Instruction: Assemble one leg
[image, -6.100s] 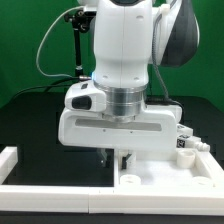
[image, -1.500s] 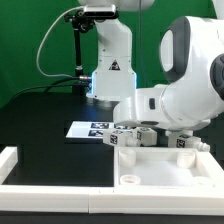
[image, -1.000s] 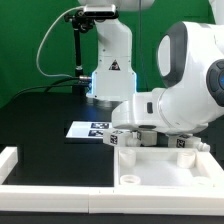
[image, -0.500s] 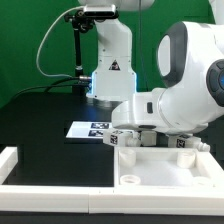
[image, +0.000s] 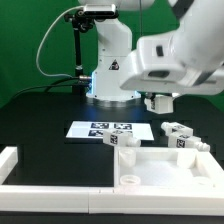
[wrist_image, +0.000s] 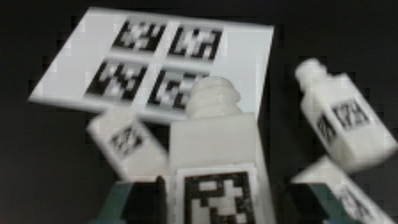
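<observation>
My gripper is shut on a white leg. The leg has a black-and-white tag on its body and its narrower round end points away from the wrist. In the exterior view the gripper hangs in the air above the loose legs; the held leg is hard to make out there. Other legs lie below: one beside the marker board, and two on the other side. In the exterior view these lie at the panel's far edge and to the exterior view's right.
The marker board lies flat on the black table, and it also shows in the wrist view. A big white tray-like panel with raised rims sits in front. A white rim runs along the front left.
The arm has risen from low over the legs near the panel to well above them, and a leg now sits between the fingers. The wrist has moved up and back.
</observation>
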